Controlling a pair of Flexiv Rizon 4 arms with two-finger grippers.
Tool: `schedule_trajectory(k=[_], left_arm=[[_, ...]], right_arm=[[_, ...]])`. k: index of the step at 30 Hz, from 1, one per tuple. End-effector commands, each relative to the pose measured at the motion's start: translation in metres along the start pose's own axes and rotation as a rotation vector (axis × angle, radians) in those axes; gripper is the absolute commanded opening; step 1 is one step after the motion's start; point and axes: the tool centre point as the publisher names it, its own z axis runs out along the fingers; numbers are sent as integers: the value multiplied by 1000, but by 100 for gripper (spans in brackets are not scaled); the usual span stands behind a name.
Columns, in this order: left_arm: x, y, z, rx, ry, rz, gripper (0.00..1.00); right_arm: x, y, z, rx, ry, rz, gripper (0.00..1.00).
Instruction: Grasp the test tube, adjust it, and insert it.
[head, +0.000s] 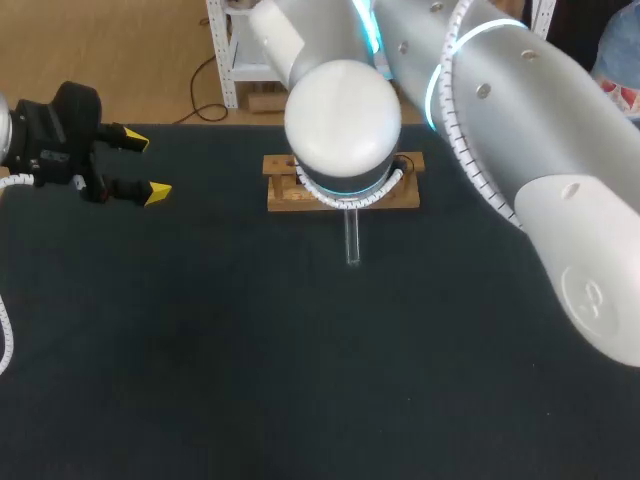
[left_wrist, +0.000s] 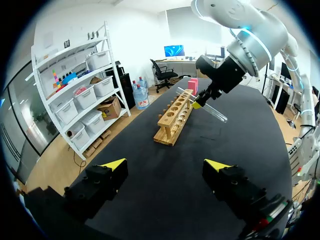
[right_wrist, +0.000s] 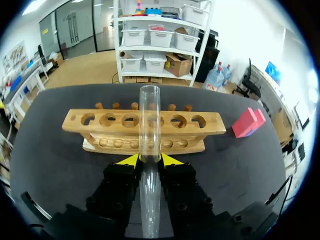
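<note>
A clear glass test tube (right_wrist: 149, 150) lies between the yellow tips of my right gripper (right_wrist: 148, 159), which is shut on it above the table. The tube (left_wrist: 207, 106) is tilted, its open end pointing toward the wooden rack (right_wrist: 142, 131). In the head view only one end of the tube (head: 352, 238) pokes out below my right arm, which hides that gripper and much of the rack (head: 405, 194). The rack (left_wrist: 175, 115) has a row of round holes, all vacant. My left gripper (head: 142, 168) hovers open over the table's far left with nothing between its fingers.
A pink block (right_wrist: 248, 122) stands on the black mat beyond the rack's end, also seen as the pink block (left_wrist: 193, 85) behind the rack. The mat (head: 200, 340) stretches wide in front of the rack.
</note>
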Motion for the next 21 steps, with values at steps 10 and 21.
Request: schedule_trajectory(k=[10, 21], left_arm=[[2, -1, 0, -4, -9, 3, 100], [2, -1, 0, -4, -9, 3, 100]], right_arm=[[-1, -10, -2, -21, -75, 26, 0], [2, -16, -20, -46, -86, 49, 0]])
